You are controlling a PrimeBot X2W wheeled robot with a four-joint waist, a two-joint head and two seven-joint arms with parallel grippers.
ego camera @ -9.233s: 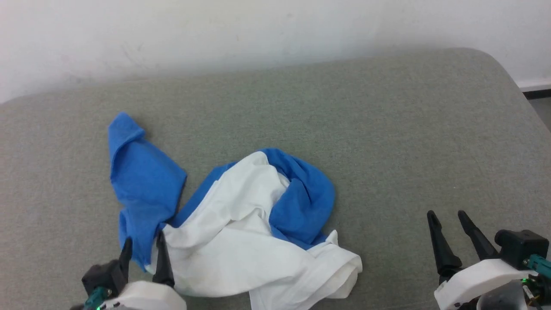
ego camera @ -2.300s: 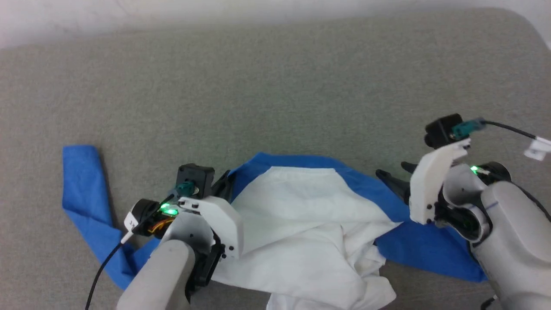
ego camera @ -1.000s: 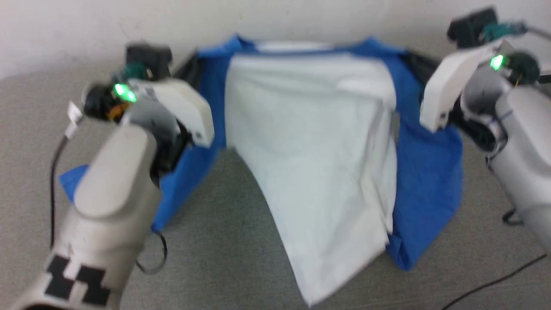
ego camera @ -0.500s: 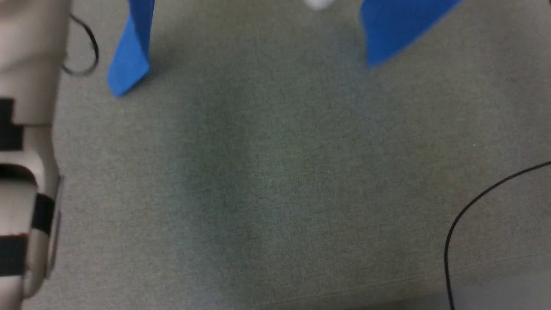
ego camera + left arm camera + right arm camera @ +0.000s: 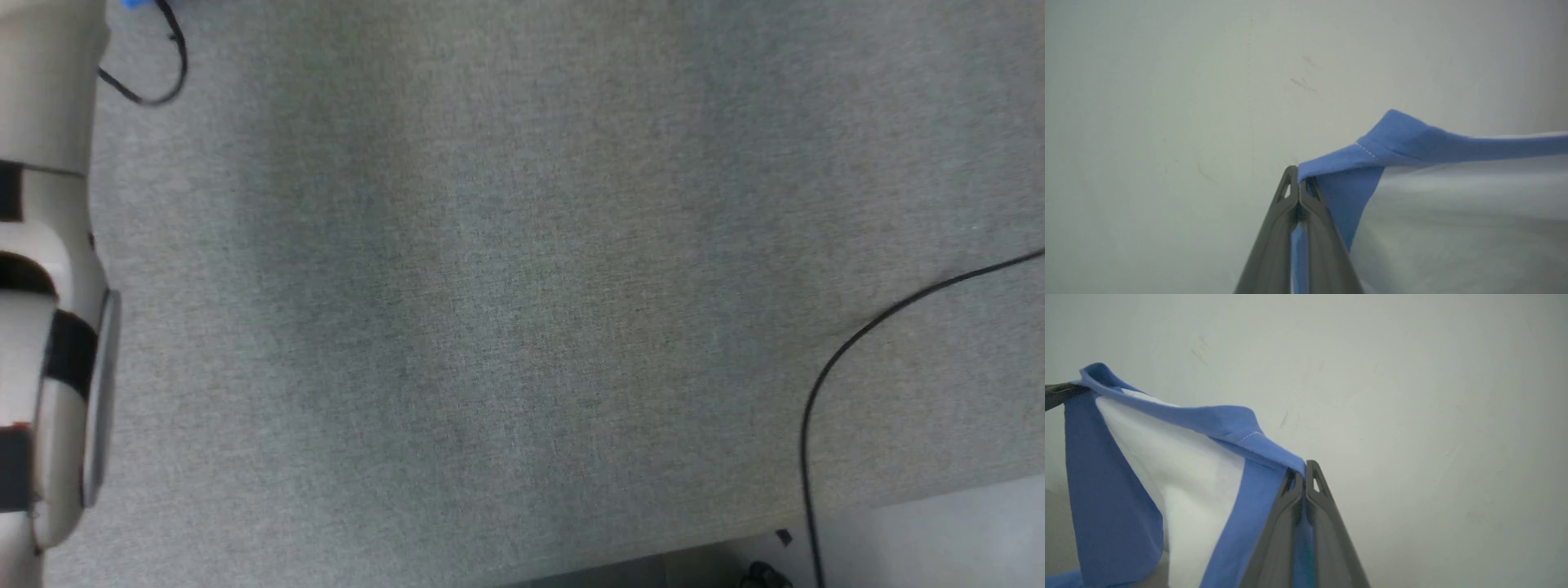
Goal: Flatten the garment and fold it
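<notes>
Right wrist view: garment (image 5: 1188, 477) hangs shoulder edge up, right fingers (image 5: 1278, 539) pinching.

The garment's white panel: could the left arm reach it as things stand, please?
Probably not: its jaws are shut on the blue shoulder edge, beside that panel, and must let go first.
</notes>
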